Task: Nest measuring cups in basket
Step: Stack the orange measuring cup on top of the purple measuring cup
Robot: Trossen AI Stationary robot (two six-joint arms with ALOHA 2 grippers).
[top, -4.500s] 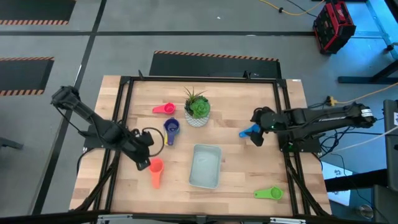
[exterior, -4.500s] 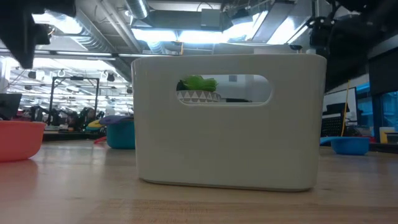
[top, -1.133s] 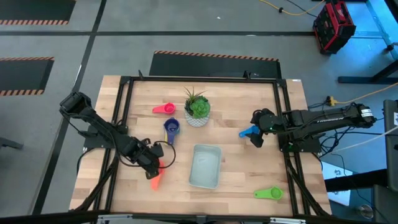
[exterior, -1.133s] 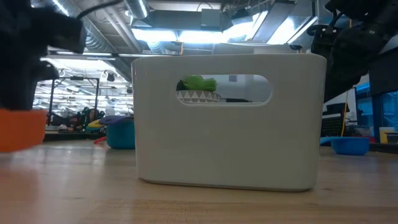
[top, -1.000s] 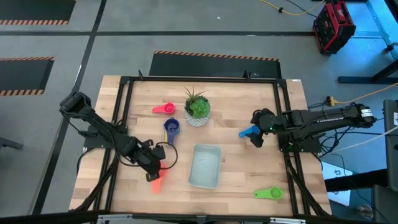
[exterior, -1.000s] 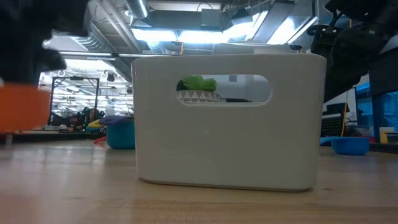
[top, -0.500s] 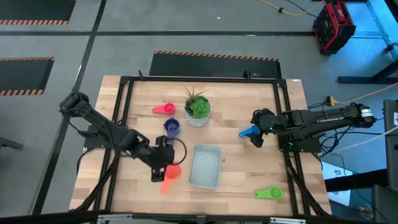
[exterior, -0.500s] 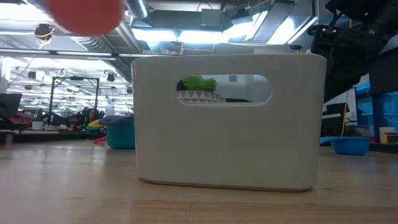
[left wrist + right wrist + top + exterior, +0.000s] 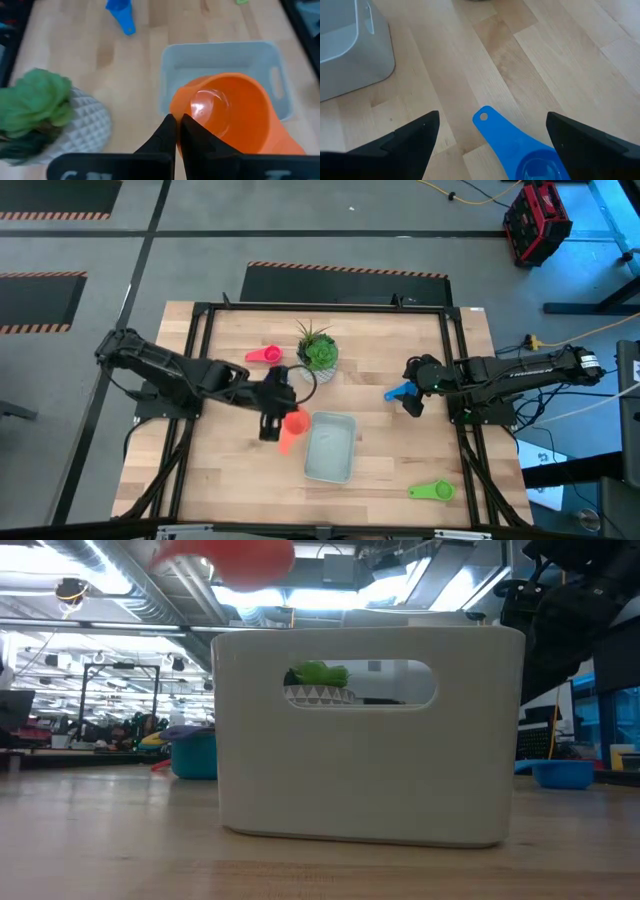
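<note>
The left tool (image 9: 176, 131) was clamped on the orange-red cup (image 9: 292, 426), held in the air at the basket's (image 9: 330, 446) left rim. The right tool (image 9: 492, 137) stood wide open over the blue cup (image 9: 400, 391) on the worktop (image 9: 400, 450). The left wrist view showed nothing inside the basket; the low view showed only its side wall.

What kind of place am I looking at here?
Most likely a robotics lab or workshop. Two dark robot arms work over a wooden table in a black frame, hazard-striped tape marks the grey floor, and a red toolbox and cables lie nearby.
</note>
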